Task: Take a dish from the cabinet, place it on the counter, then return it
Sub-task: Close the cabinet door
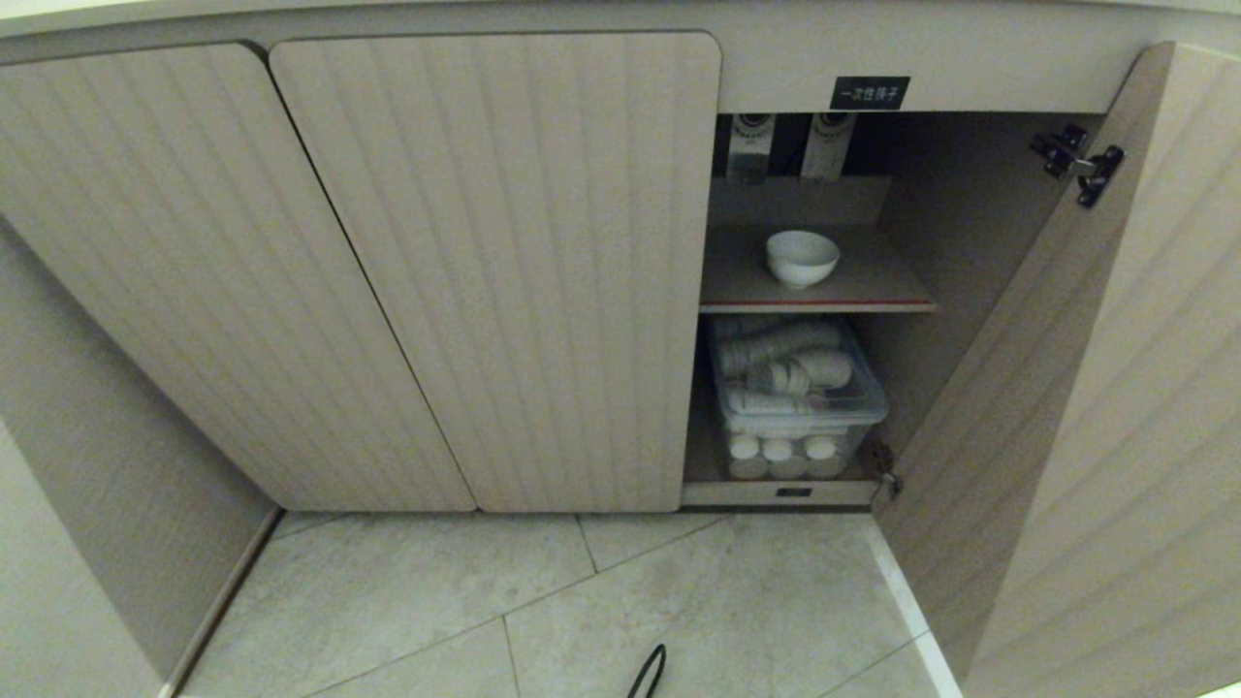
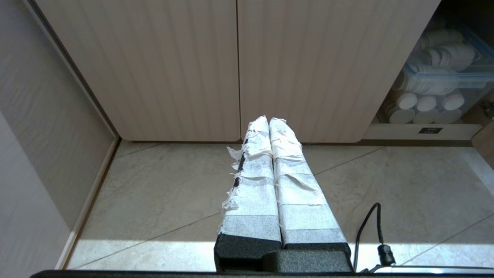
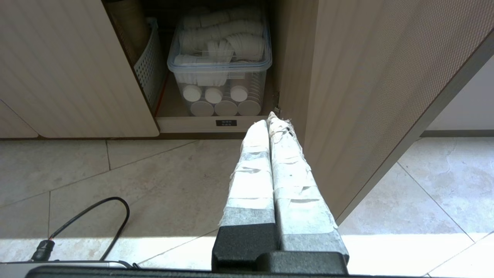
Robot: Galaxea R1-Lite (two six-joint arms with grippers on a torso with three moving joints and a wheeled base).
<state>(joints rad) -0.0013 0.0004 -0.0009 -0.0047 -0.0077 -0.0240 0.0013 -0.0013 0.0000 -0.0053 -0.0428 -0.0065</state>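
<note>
Head view: bowl (image 1: pixel 802 258) sits on shelf (image 1: pixel 824 304), door (image 1: pixel 1066 388) open. Both grippers (image 2: pixel 269 120) (image 3: pixel 272 119) pinched shut, empty. We open R wide, approach level, prob. rim grip.

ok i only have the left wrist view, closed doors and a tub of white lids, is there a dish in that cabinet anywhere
Observer: Yes. The head view shows a small white bowl upright on the red-edged shelf, above the clear tub.
Operator: is the door on that side open
Observer: Yes, the right-hand door is swung wide open.
Operator: and my right gripper
Observer: The right gripper is shut and empty, low over the floor before the open compartment.
</note>
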